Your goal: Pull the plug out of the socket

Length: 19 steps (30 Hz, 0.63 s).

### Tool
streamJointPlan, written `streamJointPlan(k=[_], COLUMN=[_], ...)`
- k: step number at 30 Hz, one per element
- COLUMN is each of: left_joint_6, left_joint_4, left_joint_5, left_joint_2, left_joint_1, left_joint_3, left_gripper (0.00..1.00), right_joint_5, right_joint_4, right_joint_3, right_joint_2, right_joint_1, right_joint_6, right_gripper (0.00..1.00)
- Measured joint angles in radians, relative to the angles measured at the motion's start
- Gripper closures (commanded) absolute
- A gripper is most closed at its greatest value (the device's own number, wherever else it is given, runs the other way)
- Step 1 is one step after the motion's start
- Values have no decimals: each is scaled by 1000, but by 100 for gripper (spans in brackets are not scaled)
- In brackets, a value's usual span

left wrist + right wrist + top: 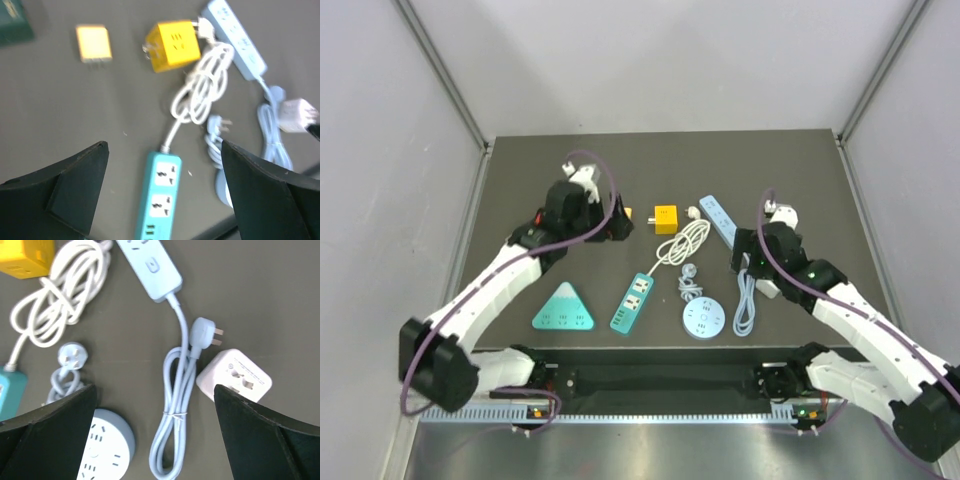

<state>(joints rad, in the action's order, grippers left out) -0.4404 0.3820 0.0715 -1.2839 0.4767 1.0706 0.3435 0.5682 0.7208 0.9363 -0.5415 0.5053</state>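
Yellow cube socket (172, 45) is sitting upper centre of the left wrist view w/ the white plug (205, 27) just off its right edge. The plug's cord is coiling down to the teal strip (161, 200). Left gripper (164, 146) is hovering above, fingers wide apart. Right gripper (155, 387) is likewise spread, over the pale-blue cord (174, 415).
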Motion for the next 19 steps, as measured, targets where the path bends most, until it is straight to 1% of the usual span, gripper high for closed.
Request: streamJointPlan(k=[2,5,6,10,13,16,18,19], left_joint_6=[-43,-126,-151,-302,-411,-472,-500,-508], left_joint_4=[-43,-113,-124,-279,-349,-333,-303,-304], left_joint_5=[41,99,115,202,245,267,290,316], left_joint_2=[107,273,320,580,812,1030,1172,1218], left_joint_1=[0,0,0,0,2,2,2,2], left_joint_3=[-119,-306,-357,-636,-824,-927,-958,-964], left_gripper=[1,1,1,1,1,1,2,2], right_joint_5=[-26,-89,-113,-161,-183,-207,-223,-233], right_joint_4=[-7,-75,-97,-177,-233,-294,-323,-340], right_joint_3=[-3,-56,-86,-244,-358,-480,-541,-573], right_joint_2=[-27,-74,-93,-199,-310,-465,-559,-616], right_joint_1=[0,-11,-21,-97,-143,-161,-165,-165], right_joint_6=[1,23,39,114,173,235,262,277], right_gripper=[0,0,0,0,0,0,0,0])
